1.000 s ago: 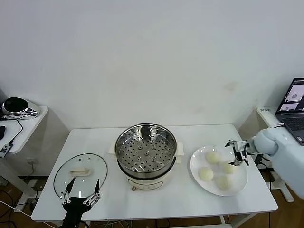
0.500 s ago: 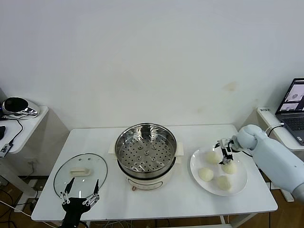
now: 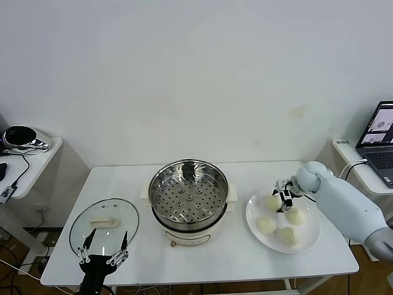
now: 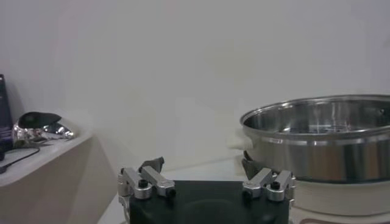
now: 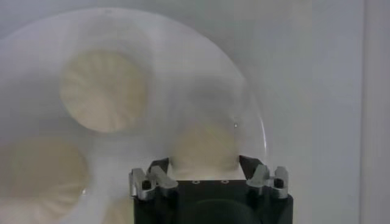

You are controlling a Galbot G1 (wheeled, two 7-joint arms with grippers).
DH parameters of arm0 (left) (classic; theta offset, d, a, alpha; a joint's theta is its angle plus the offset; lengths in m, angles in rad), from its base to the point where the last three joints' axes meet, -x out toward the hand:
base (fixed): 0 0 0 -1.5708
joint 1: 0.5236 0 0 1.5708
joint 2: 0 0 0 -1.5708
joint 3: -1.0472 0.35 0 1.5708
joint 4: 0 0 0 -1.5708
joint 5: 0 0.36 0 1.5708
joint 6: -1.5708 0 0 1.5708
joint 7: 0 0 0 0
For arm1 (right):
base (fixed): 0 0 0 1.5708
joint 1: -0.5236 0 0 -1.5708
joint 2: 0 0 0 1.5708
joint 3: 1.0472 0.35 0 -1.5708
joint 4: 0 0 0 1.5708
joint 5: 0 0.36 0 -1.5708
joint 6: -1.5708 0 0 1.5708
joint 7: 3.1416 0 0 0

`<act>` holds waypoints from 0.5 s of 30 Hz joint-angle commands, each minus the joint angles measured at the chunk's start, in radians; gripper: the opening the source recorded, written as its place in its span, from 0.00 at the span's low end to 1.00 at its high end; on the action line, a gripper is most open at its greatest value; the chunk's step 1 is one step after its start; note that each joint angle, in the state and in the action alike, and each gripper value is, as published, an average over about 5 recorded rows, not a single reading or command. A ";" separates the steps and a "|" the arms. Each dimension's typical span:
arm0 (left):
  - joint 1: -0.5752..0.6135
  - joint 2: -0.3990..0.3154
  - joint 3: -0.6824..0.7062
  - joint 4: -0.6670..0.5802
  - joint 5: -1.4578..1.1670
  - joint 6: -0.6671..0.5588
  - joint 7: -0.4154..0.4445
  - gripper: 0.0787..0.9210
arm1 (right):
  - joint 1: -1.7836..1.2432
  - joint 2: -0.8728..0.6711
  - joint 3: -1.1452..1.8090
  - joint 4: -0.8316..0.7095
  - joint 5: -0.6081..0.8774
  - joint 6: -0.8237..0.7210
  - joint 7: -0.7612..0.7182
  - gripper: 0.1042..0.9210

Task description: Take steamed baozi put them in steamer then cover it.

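Observation:
The steamer (image 3: 188,200) stands open in the middle of the white table, its perforated tray bare; it also shows in the left wrist view (image 4: 323,140). The cover (image 3: 103,224) lies flat to its left. Four steamed baozi sit on a white plate (image 3: 253,212) at the right: one at the back (image 3: 271,201), and others (image 3: 296,216), (image 3: 266,225), (image 3: 287,235). My right gripper (image 3: 284,201) is open, low over the plate, with the back baozi (image 5: 204,143) between its fingers (image 5: 159,165). My left gripper (image 3: 104,252) is open and empty at the table's front, by the cover.
A laptop (image 3: 381,132) sits on a stand at the far right. A side table (image 3: 31,153) at the left holds a shiny dark object (image 3: 21,136) and cables. The plate's rim (image 5: 244,91) runs close beside the right gripper.
My right gripper has moved left across the plate, from its right rim to the back baozi. The left arm has not moved.

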 commanded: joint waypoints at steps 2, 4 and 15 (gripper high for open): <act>0.000 0.000 -0.002 0.004 0.001 -0.002 -0.001 0.88 | 0.005 0.014 -0.012 -0.015 0.000 -0.003 -0.001 0.55; 0.001 -0.001 -0.002 0.004 0.001 -0.003 -0.002 0.88 | 0.012 0.006 -0.019 -0.003 0.010 -0.004 -0.002 0.55; 0.010 0.009 -0.011 0.008 -0.020 -0.009 0.003 0.88 | 0.209 -0.193 -0.184 0.264 0.226 -0.054 -0.017 0.55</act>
